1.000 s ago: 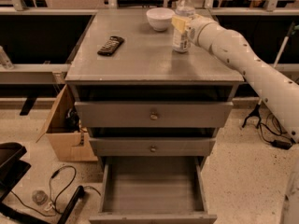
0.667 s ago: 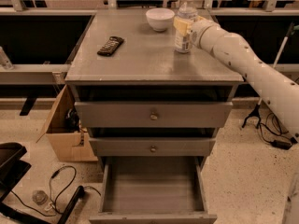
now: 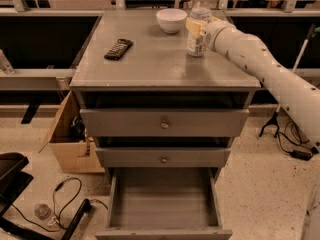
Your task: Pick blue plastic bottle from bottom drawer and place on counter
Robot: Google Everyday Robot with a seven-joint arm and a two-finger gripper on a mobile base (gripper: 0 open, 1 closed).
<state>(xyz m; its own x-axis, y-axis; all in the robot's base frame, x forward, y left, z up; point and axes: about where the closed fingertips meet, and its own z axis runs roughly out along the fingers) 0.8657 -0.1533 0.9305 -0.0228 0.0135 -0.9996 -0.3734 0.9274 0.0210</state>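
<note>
The blue plastic bottle (image 3: 196, 45) stands upright on the counter (image 3: 150, 59) near its back right corner, just right of a white bowl (image 3: 171, 20). My gripper (image 3: 196, 28) reaches in from the right and is opening around the bottle's body, a yellowish finger (image 3: 192, 25) lying against the bottle's near side. The bottle's base rests on the counter top. The bottom drawer (image 3: 162, 199) is pulled open below and its grey inside holds nothing.
A black remote (image 3: 119, 49) lies on the counter's left half. The two upper drawers with round knobs (image 3: 164, 125) are shut. A cardboard box (image 3: 70, 144) stands on the floor left of the cabinet, with cables (image 3: 65, 204) and black gear (image 3: 10, 179) nearby.
The bottle and my gripper have shifted very slightly to the right on the counter, and my gripper has begun to open; otherwise nothing has moved.
</note>
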